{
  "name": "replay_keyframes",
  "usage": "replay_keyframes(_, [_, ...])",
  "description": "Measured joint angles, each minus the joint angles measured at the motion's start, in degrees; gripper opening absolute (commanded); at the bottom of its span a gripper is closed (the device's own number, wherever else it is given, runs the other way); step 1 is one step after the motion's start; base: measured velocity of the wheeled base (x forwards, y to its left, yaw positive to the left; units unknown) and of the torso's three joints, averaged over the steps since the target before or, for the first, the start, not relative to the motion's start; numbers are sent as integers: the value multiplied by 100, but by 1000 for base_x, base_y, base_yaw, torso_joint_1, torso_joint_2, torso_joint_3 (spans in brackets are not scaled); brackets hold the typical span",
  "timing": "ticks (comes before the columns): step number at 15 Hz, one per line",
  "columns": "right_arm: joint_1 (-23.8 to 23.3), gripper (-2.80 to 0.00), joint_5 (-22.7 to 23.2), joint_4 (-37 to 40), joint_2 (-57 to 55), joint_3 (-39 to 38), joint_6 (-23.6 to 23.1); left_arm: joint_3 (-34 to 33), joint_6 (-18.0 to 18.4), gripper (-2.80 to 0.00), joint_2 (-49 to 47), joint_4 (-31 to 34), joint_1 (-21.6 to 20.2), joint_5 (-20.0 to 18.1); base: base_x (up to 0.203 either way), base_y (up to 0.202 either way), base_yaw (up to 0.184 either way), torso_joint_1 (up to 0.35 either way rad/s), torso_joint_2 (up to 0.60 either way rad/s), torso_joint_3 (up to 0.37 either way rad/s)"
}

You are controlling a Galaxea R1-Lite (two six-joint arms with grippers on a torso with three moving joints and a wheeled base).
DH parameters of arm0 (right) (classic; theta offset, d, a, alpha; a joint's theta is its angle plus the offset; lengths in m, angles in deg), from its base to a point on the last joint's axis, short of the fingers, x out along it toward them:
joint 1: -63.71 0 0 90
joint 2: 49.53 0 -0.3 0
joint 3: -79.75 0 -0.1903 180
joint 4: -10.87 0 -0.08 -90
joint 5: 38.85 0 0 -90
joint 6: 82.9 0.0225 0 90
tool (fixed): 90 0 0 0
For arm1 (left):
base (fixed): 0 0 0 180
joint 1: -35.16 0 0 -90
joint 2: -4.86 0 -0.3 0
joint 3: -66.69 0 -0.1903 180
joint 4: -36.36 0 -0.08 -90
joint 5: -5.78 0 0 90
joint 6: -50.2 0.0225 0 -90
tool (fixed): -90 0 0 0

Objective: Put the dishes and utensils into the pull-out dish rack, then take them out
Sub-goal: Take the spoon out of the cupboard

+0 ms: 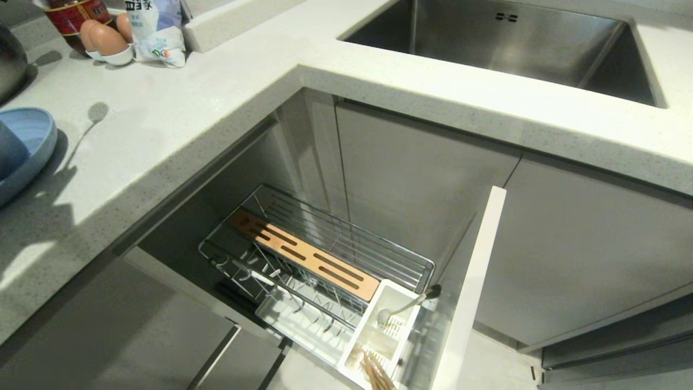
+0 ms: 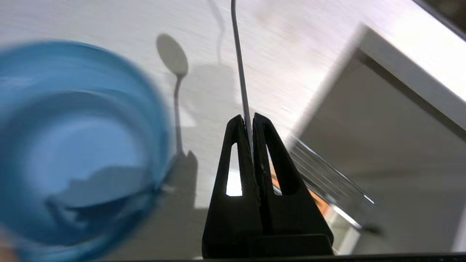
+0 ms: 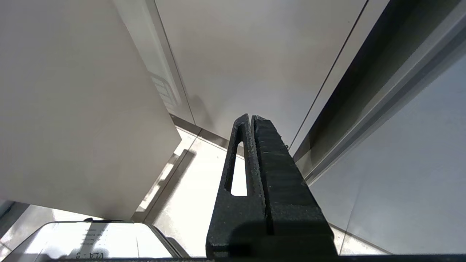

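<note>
Head view: rack [image 1: 346, 254] stands pulled out under the counter [image 1: 178, 124] edge, open room above it, chopsticks [image 1: 376, 371] and one spoon [image 1: 403, 307] in its caddy; left gripper [image 2: 248, 118] pinches a spoon [image 2: 238, 58] handle above the counter beside the bowl [image 2: 78, 145]; right gripper [image 3: 251, 118] closed, empty, near cabinet fronts.

We see bold dark Chinese-style characters on the white and blue packet [image 1: 157, 30] standing on the table, too small for us to make out. Below the right jaws, a white label [image 3: 89, 238] carries mirrored print; we read only something like "V2A-3".
</note>
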Motion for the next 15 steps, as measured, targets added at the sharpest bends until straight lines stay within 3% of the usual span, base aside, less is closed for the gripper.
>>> replay_keyframes(2, [0, -280, 0, 0, 0, 0, 0, -54, 325, -280, 151, -62, -785, -82, 0, 0, 0, 0, 0, 0])
replay_keyframes(4, [0, -280, 0, 0, 0, 0, 0, -307, 530, -280, 295, -116, -1192, -95, 0, 0, 0, 0, 0, 0])
replay_keyframes(8, [0, -280, 2, 0, 0, 0, 0, -1478, 613, -280, 644, -807, -1411, 24, 0, 0, 0, 0, 0, 0])
replay_keyframes(11, [0, -280, 2, 0, 0, 0, 0, -2381, 787, -280, 949, -1928, -1510, 33, 0, 0, 0, 0, 0, 0])
replay_keyframes(15, [0, -280, 2, 0, 0, 0, 0, -3124, 801, -280, 1235, -2324, -1556, -446, 0, 0, 0, 0, 0, 0])
